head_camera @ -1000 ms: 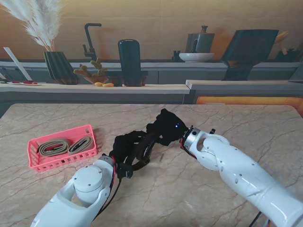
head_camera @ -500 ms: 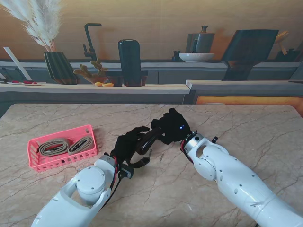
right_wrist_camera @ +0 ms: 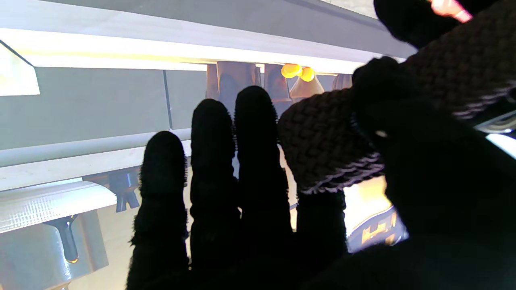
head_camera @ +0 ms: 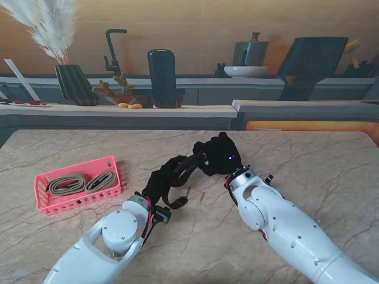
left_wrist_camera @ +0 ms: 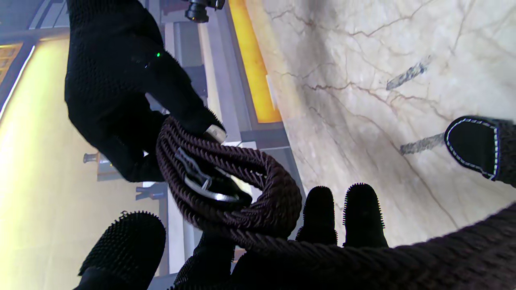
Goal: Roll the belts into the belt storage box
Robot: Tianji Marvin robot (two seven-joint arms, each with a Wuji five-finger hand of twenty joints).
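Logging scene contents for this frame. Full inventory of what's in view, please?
dark braided belt: 1, dark brown, partly coiled with metal buckle, held above the table by the right hand
rolled belts: 2, tan-grey, inside the pink box
belt storage box: 1, pink, slotted plastic, table's left side
table: 1, beige marble with dark veins
vase with pampas grass: 1, dark green, back counter, left
dark canister: 1, black, back counter, centre
white bowl: 1, back counter, right
left hand: 1, black glove, part open, belt lying across its fingers
right hand: 1, black glove, gripping the coil
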